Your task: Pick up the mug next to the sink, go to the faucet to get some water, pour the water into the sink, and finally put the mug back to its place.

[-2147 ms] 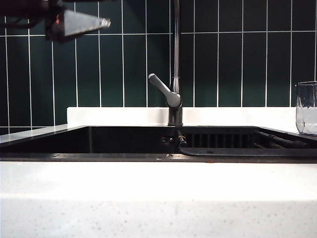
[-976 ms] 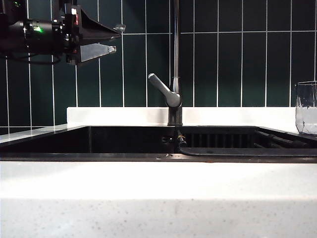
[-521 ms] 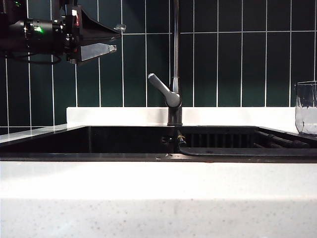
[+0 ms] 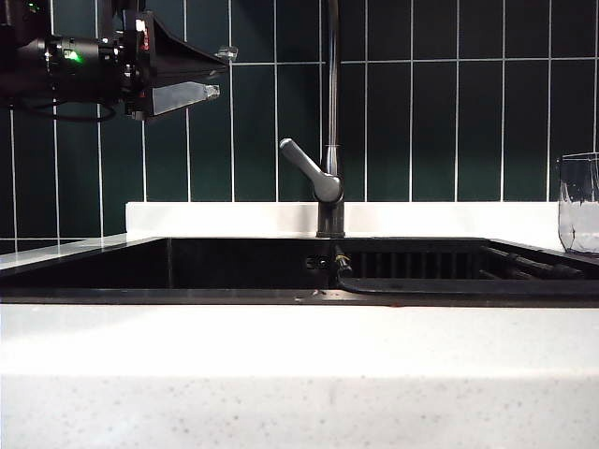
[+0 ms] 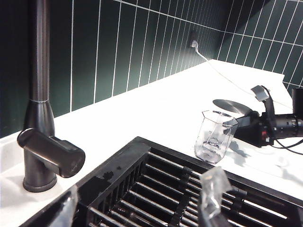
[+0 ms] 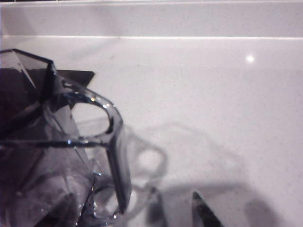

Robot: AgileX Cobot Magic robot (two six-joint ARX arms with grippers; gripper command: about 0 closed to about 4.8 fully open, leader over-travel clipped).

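Observation:
The clear faceted mug (image 4: pixel 580 202) stands on the white counter at the right end of the sink (image 4: pixel 187 267); it also shows in the left wrist view (image 5: pixel 215 137). The faucet (image 4: pixel 330 140) rises behind the sink's middle, its grey lever (image 4: pixel 305 169) angled up-left. My left gripper (image 4: pixel 213 72) hangs open high at the left, empty, with its clear fingers (image 5: pixel 213 189) over the sink's left half. My right gripper (image 5: pixel 246 106) is level at the mug's far side, open. Up close, the mug (image 6: pixel 52 161) fills the side of the right wrist view, with one dark fingertip (image 6: pixel 203 215) beyond its handle (image 6: pixel 116 156). The other fingertip is hidden.
A dark ribbed rack (image 5: pixel 161 189) lies in the sink's right half. Dark green tiles (image 4: pixel 421 122) back the counter, and a white cable (image 5: pixel 222 75) runs from a wall socket across the counter (image 5: pixel 156 109) behind the mug. The white speckled front counter (image 4: pixel 299 374) is in the foreground.
In the exterior view my left gripper came lower and further into view after the earliest frame, then held still over the last second. Mug and faucet have not moved.

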